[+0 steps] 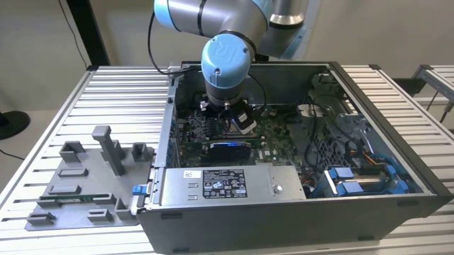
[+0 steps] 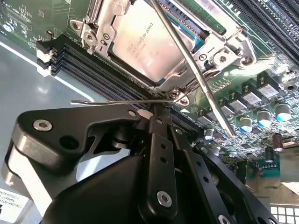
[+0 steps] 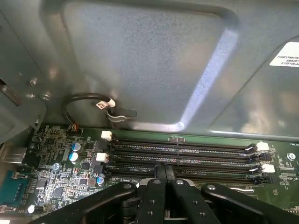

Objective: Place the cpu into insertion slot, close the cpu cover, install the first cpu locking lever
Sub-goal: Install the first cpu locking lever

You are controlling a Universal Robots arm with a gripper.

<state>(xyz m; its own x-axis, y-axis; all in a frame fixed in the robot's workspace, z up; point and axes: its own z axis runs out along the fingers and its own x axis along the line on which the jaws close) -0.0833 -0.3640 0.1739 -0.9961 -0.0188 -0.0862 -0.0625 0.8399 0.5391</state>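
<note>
The gripper (image 2: 156, 112) is seen closest in both wrist views (image 3: 164, 169). Its black fingers are drawn together with no gap between the tips. A thin horizontal wire lever (image 2: 117, 101) lies right at the fingertips; whether it is pinched cannot be told.

Just beyond the fingertips, the cpu (image 2: 149, 44) is seated flat. Its silvery top is faintly printed and is framed by the cpu cover (image 2: 105, 21), a bright metal plate lying down over its edges. A second lever (image 2: 196, 70) crosses the cover diagonally, raised above it.

Dark memory slots (image 3: 187, 156) run beside the fingers on the green board.

Farther from the gripper, a white printed label (image 3: 285, 53) is stuck on the grey case wall (image 3: 140, 60).

In the exterior view the gripper (image 1: 237, 119) is lowered into the open computer case, and a large black label (image 1: 223, 183) is seen on the power supply.
</note>
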